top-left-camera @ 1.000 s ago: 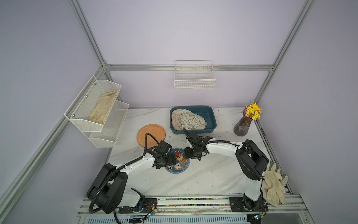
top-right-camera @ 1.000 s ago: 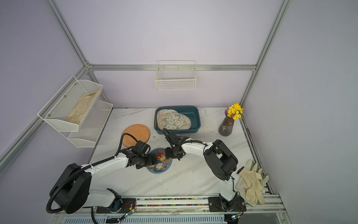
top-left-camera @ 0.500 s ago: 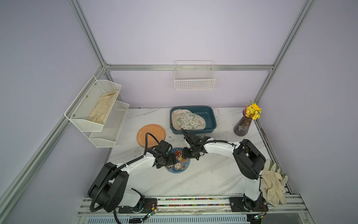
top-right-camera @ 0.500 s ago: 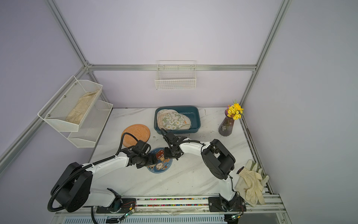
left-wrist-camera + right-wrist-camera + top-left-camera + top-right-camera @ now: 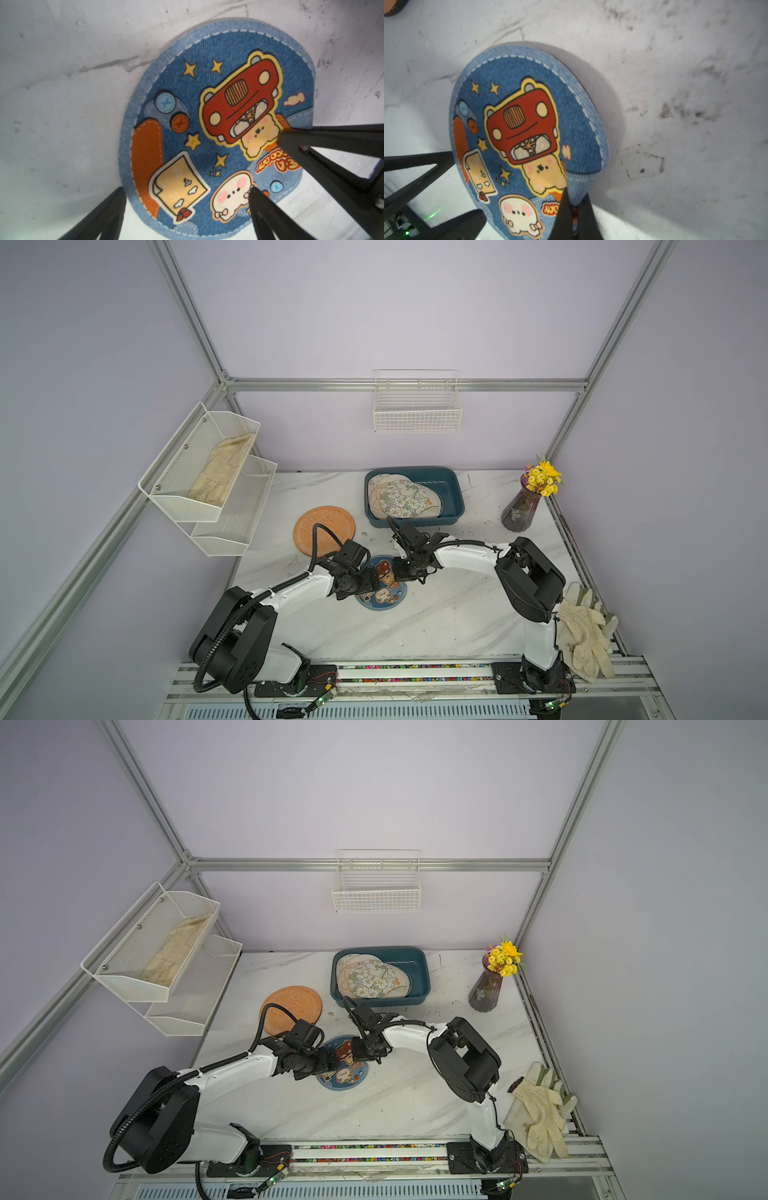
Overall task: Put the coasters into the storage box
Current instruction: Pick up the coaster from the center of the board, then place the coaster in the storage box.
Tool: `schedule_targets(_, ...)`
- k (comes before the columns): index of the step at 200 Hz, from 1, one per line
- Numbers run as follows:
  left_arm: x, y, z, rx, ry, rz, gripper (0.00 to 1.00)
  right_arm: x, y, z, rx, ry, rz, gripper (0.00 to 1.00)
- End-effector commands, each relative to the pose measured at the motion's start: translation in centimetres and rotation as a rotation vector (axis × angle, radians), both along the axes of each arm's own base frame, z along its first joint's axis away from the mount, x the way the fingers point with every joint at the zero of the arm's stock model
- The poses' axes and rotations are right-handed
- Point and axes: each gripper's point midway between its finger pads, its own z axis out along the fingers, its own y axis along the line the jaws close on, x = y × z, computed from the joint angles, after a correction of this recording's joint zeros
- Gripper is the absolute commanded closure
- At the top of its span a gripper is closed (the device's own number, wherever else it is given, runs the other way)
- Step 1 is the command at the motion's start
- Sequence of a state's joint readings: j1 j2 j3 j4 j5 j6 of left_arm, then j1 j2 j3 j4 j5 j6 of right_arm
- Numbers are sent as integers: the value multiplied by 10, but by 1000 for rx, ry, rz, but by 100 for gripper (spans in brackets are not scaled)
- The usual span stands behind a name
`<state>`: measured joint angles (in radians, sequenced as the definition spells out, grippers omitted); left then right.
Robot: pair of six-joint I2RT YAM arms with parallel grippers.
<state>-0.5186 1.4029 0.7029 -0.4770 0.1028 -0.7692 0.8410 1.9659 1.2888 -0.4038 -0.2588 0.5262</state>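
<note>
Only readable text is on blue coaster (image 5: 187,104): orange letters "OOD DAY", start cut off by a black finger; in right wrist view just "DAY" shows on it (image 5: 519,124). No other labels legible. Versus a second ago: right gripper (image 5: 575,197) was parted over the coaster, now pinched shut on its rim, and that edge curls up off the table (image 5: 415,626) with a shadow under it; the coaster sits at about the same spot, everything else is unchanged. Left to right in both top views: orange coaster (image 5: 324,526) flat on the table, apart from the arms. Left arm reaches low and forward from its base, forearm near level, left gripper (image 5: 374,581) spread wide at the near-left side of the blue coaster (image 5: 384,593), holding nothing; in left wrist view (image 5: 187,189) one fingertip is over the print, the other beside the rim, contact not clear. Right arm is elbow-out, forearm angled in toward centre, right gripper (image 5: 401,572) tipped down on the coaster's far-right rim. Box (image 5: 415,523) is behind the grippers at the back of the table, floral coasters (image 5: 401,499) stacked inside, leaning left. The blue coaster (image 5: 345,1073) is outside the box, in front of it.
</note>
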Motion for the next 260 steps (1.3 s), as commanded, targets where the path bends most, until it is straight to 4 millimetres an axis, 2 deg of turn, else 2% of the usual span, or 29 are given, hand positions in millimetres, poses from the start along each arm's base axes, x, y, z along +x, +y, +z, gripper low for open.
schedule_targets(1,-21,9,-13,37,105,19,3,-7,-4,16,-16,9,7,100)
schedule_targets(7,-21,11,-12,46,108,26,1,-7,-3,23,-6,3,7,100)
schedule_targets(10,-18,10,-3,34,81,28,0,-7,-2,26,-1,0,7,100)
schedule_targets(19,-16,11,3,33,66,35,0,-6,-1,37,15,-7,7,100)
schedule_targets(72,-8,20,29,5,8,70,0,9,8,113,108,-86,0,100)
schedule_targets(108,-4,24,40,-19,-19,88,0,40,8,160,161,-168,-23,100)
schedule_targets(137,-1,24,44,-30,-26,83,0,74,3,186,196,-220,-43,100)
schedule_targets(182,5,24,48,-41,-41,76,0,133,1,204,233,-279,-46,100)
schedule_targets(213,9,26,51,-40,-50,84,0,173,8,203,261,-309,-38,100)
schedule_targets(235,10,28,51,-40,-52,89,0,200,11,196,282,-318,-47,100)
schedule_targets(260,9,29,52,-41,-53,96,0,229,4,180,280,-321,-77,100)
